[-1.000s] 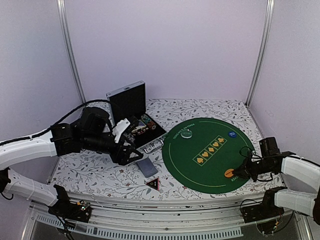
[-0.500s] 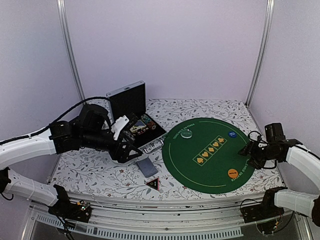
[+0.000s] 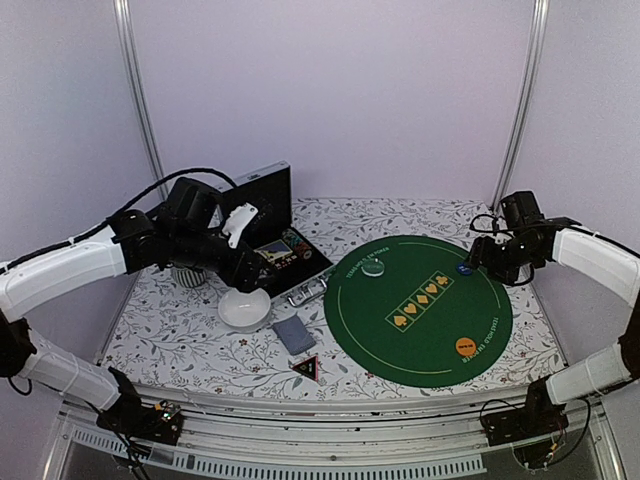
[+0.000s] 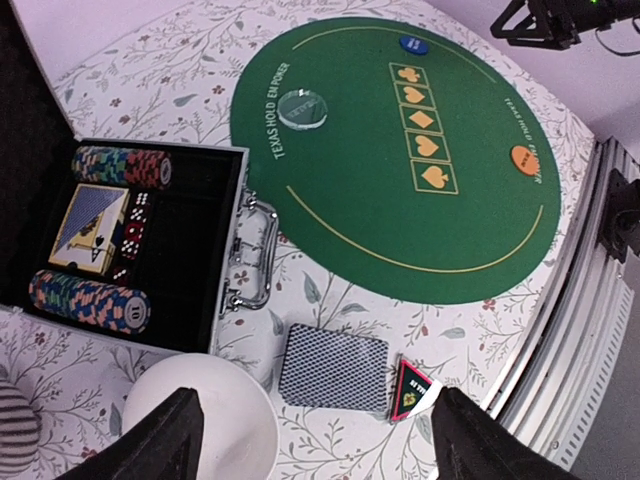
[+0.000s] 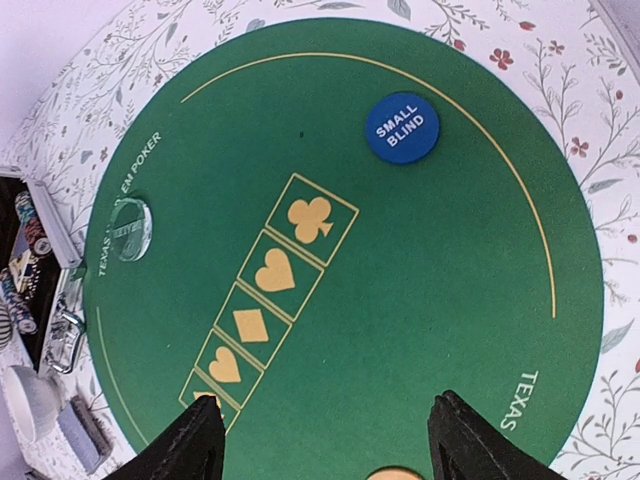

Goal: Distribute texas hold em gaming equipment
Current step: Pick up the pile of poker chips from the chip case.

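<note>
The green round poker mat (image 3: 420, 312) carries a blue "small blind" disc (image 3: 465, 268), an orange disc (image 3: 465, 346) and a clear disc (image 3: 373, 267). My right gripper (image 3: 482, 262) hovers open and empty above the mat beside the blue disc (image 5: 401, 128); its fingertips (image 5: 200, 425) stand wide apart. A grey-blue card deck (image 4: 333, 368) and a black red-edged triangle (image 4: 414, 389) lie on the floral cloth near the front. My left gripper (image 4: 318, 405) hangs open and empty high above the deck. Stripe-edged chips (image 4: 122, 165) and a card pack sit in the open case (image 4: 190, 300).
A white bowl (image 3: 245, 307) stands left of the deck, below the case (image 3: 290, 262). A grey ribbed mug (image 3: 188, 275) sits behind the left arm. The case lid stands upright at the back. The table's front rail (image 4: 590, 300) runs close to the triangle.
My right gripper opened, left the orange disc on the mat and moved up and back toward the blue disc. My left arm rose and drew back, uncovering the bowl and mug.
</note>
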You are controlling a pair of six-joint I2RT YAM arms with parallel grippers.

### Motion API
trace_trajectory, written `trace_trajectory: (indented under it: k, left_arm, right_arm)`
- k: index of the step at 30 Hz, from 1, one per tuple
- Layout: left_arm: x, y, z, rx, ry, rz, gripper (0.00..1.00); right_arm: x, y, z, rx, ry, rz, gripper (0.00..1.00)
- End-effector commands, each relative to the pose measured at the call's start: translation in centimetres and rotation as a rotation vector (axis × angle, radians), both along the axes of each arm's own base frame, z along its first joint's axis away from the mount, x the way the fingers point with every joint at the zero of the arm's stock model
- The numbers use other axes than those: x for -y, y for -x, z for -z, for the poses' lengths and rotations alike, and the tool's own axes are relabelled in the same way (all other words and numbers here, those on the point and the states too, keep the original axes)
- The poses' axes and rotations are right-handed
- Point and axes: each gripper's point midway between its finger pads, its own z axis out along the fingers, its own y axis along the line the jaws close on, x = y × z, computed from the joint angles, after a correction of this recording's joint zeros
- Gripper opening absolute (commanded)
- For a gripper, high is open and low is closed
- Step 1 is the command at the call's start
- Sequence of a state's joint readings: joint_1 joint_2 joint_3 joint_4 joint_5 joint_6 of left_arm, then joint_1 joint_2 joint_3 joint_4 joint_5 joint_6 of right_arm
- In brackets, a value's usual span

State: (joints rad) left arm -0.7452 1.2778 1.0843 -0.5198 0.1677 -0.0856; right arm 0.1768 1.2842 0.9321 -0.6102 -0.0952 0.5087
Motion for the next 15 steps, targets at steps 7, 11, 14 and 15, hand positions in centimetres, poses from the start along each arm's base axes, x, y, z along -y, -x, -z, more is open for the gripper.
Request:
trace_trajectory:
  k: [7,11,14,15]
  left_arm:
    - [-6.1,-4.4,0.6,-0.048,-0.078,-0.156,0.81]
    - [-8.7,-6.2,0.4,-0.035,-0.046,-0.245,0.81]
    - [-9.8,-6.9,-0.1,-0.027,0.003,-0.291,0.81]
    - [-10.1,-7.0,-0.2,-0.019,0.012,-0.302,0.81]
  right_arm:
    - [-10.1,-2.5,-0.7,0.020,0.172,-0.325,0.71]
    - [-20.4,-0.9,-0.2,0.033,0.183,-0.570,0.73]
    - [-27.7,1.6,0.4,0.039,0.195,-0.746,0.80]
    - [-29.9,2.5,0.6,0.041,0.191,-0.793,0.86]
